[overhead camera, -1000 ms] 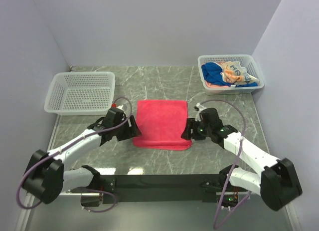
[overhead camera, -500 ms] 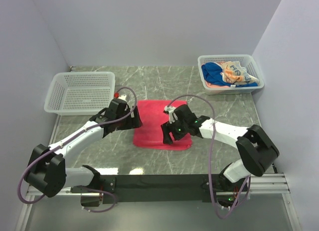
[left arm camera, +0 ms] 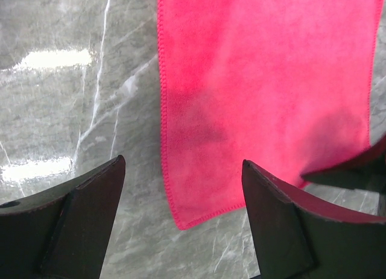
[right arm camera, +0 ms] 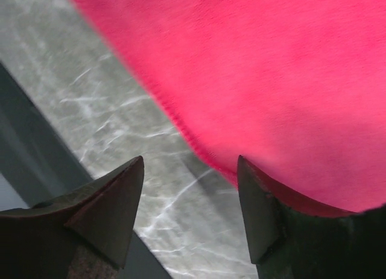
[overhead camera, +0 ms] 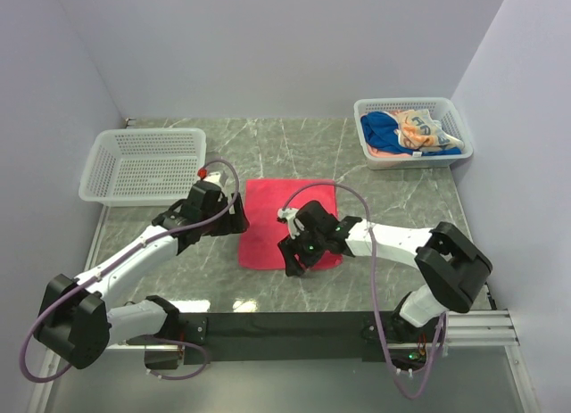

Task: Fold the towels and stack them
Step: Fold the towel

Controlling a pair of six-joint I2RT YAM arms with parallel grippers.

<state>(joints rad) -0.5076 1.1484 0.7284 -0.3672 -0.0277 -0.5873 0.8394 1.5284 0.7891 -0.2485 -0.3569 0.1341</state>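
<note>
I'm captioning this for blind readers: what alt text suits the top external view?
A pink-red towel lies flat mid-table, with the left gripper open at its left edge and the right gripper open over its near edge. At the back stand the left basket and the right basket, both white mesh; the latter holds blue, peach and printed towels.

Robot lab cell (plain walls (overhead camera: 268,47) enclose marble-look tabletop (overhead camera: 294,145)).
</note>
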